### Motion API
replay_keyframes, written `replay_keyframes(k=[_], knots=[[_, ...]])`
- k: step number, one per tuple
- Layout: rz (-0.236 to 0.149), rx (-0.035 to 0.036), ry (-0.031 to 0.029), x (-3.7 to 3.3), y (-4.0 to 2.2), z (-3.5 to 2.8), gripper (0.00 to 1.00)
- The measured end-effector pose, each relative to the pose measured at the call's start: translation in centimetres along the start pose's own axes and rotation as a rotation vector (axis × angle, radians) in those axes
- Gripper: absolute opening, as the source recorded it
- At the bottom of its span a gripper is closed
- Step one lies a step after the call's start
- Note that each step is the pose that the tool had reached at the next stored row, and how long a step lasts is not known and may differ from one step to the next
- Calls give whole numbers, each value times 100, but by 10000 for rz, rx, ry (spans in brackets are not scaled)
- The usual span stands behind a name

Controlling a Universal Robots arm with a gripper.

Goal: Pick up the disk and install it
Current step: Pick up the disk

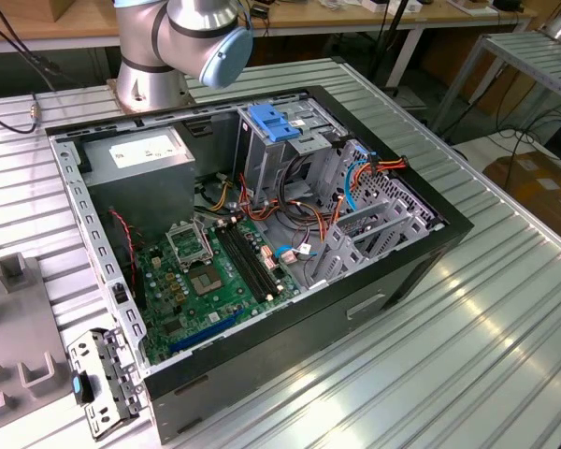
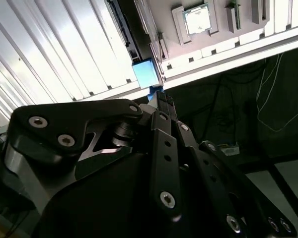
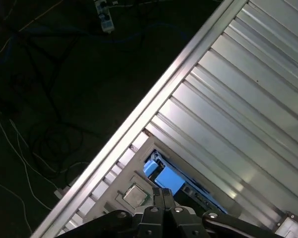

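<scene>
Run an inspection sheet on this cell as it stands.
surface: ribbed table, open PC case on it.
job's things: disk in the grey tray, near the table edge.
clutter: CPU in the tray; metal bracket by the case.
grippers: gripper at the disk's blue end; contact unclear.
cables: orange, red and blue wires inside the case.
surroundings: bench; floor cables.

Silver arm (image 1: 194, 21), pale blue joint cap (image 1: 227, 54), black pincer (image 2: 162, 99) links (silver screw heads)
</scene>
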State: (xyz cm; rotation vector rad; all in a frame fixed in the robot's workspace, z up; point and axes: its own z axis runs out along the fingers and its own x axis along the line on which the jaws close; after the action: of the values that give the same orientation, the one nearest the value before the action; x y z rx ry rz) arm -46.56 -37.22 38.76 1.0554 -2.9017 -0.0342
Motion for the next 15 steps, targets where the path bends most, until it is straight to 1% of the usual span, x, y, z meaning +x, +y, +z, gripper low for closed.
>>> replay_keyframes(k=[1, 2, 4, 5, 6, 7, 8, 9, 11, 15], knots=[[-131, 12, -2, -2, -2, -1, 11], [-173, 35, -23, -3, -2, -1, 11], [-219, 102, -100, -5, -4, 0, 11], [-252, 193, -206, -6, -5, 2, 11], [-275, 248, -266, -6, -5, 3, 11], [-310, 291, -313, -6, -6, 3, 11], [-384, 313, -334, -7, -7, 3, 11], [-479, 322, -342, -9, -7, 4, 11], [-711, 333, -343, -10, -8, 4, 11], [-1050, 354, -347, -11, -10, 4, 11]])
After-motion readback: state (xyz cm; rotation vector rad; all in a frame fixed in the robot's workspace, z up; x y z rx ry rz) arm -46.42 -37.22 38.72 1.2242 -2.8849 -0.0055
